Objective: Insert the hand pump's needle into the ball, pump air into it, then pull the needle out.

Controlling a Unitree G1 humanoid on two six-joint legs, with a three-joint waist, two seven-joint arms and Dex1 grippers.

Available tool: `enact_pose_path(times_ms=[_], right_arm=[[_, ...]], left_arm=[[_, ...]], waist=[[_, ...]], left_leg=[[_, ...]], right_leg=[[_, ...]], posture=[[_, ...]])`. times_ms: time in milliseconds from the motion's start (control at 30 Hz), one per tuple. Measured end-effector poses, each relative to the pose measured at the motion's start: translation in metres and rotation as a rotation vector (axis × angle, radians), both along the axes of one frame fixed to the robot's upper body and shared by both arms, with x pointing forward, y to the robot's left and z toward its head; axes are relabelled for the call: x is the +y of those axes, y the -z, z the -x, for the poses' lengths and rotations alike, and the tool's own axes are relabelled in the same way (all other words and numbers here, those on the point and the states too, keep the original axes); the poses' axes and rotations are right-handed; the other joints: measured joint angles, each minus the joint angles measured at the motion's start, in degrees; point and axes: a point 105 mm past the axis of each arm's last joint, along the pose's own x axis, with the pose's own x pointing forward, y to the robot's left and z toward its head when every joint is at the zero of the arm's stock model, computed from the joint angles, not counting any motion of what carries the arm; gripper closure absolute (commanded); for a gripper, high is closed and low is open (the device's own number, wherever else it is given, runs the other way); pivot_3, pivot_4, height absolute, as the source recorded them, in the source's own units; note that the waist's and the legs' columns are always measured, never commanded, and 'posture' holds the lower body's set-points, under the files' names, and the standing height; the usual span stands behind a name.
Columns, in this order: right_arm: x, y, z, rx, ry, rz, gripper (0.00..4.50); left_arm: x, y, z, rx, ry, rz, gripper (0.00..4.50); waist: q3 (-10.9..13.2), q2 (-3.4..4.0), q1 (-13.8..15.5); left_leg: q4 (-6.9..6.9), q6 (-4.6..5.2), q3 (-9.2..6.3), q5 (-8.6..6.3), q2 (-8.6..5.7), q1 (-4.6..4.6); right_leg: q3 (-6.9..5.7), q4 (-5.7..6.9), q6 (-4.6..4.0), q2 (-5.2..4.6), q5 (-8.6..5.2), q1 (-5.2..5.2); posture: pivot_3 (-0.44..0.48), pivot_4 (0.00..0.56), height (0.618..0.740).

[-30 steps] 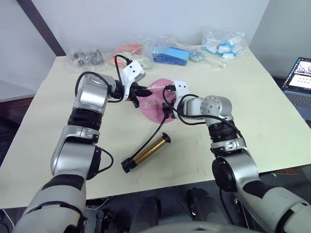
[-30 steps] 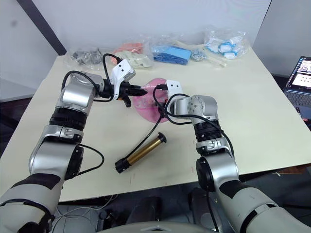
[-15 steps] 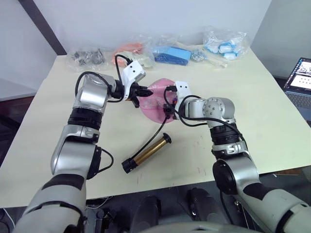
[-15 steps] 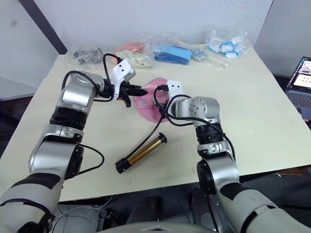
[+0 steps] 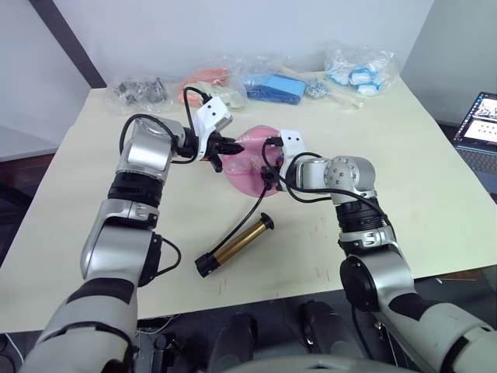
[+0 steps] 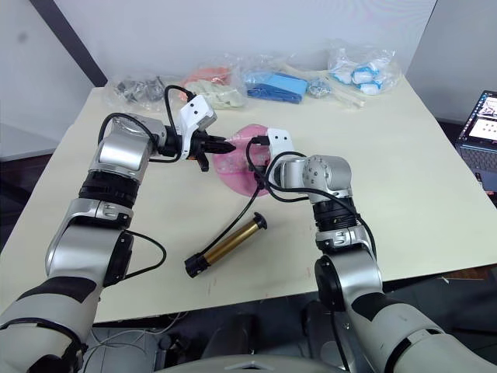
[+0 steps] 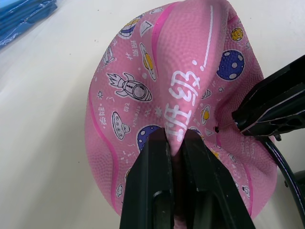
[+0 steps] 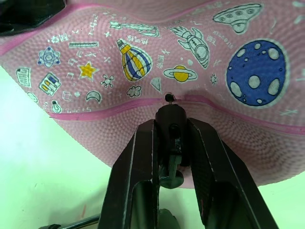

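Needle (image 8: 167, 98) tip hidden at ball (image 7: 157, 90), right gripper (image 8: 172, 125) pinching fitting

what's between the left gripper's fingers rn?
The left gripper is shut on a pinched fold of the sagging ball, seen in the left wrist view. How deep the fold runs between the fingers is hidden by them.

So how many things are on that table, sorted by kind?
Ball: 1
Pump: 1
Clear bags of stuff along the far edge: 4 that I can tell apart
Total: 6
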Motion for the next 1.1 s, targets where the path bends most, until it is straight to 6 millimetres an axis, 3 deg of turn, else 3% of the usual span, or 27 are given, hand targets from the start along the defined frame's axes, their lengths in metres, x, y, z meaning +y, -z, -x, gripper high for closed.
enact_pose_path(times_ms=[833,1100], right_arm=[[-0.001,0.012,-0.007,0.064,0.035,-0.091,4.10],[0.010,0.016,-0.012,0.094,0.027,-0.090,4.10]], left_arm=[[0.003,0.004,0.001,0.010,-0.007,-0.004,4.50],[0.009,0.006,0.002,0.014,-0.029,-0.026,4.50]], waist=[[0.0,0.01,-0.3],[-0.1,0.00,-1.4]], left_leg=[[0.01,0.00,0.02,0.00,0.05,0.28],[0.07,0.01,0.04,0.01,0.08,0.49]], right_leg=[[0.00,0.05,0.07,0.06,-0.02,0.18],[0.07,0.40,0.05,0.15,-0.01,0.22]], posture=[[0.000,0.150,0.740],[0.000,0.150,0.740]])
